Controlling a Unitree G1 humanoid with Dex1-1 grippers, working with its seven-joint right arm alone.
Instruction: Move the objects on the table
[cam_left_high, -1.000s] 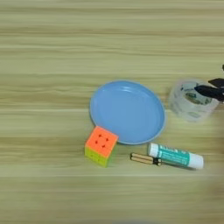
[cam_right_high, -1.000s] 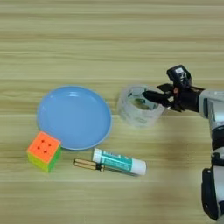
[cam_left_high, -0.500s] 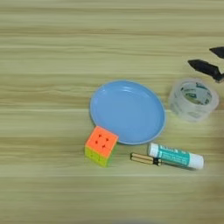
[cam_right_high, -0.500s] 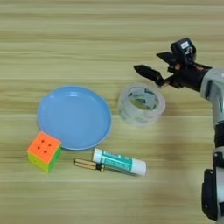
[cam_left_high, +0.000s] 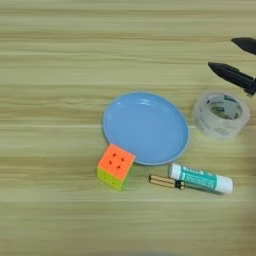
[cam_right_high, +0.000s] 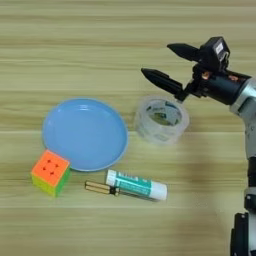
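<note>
The clear tape roll (cam_right_high: 161, 119) lies flat on the table (cam_right_high: 100, 45), just right of the round light-blue plate (cam_right_high: 84, 133). My right gripper (cam_right_high: 161, 62) hovers just behind the roll, open, its two black fingers spread wide and holding nothing. In front of the plate lies the white-green glue stick (cam_right_high: 136, 184), with the thin brown-yellow stick (cam_right_high: 100, 187) at its left end. The orange-and-yellow puzzle cube (cam_right_high: 50, 172) sits at the plate's front left. In the left eye view the same roll (cam_left_high: 221, 113) shows at the right, with only the fingertips (cam_left_high: 226, 72) entering.
My silver forearm (cam_right_high: 240, 95) comes in from the right edge and runs down the right side of the picture. Bare wood stretches across the far half and the near strip of the table.
The gripper has let go of the tape roll, lifted and drawn back away from it with its fingers spread. The roll stays flat where it was.
</note>
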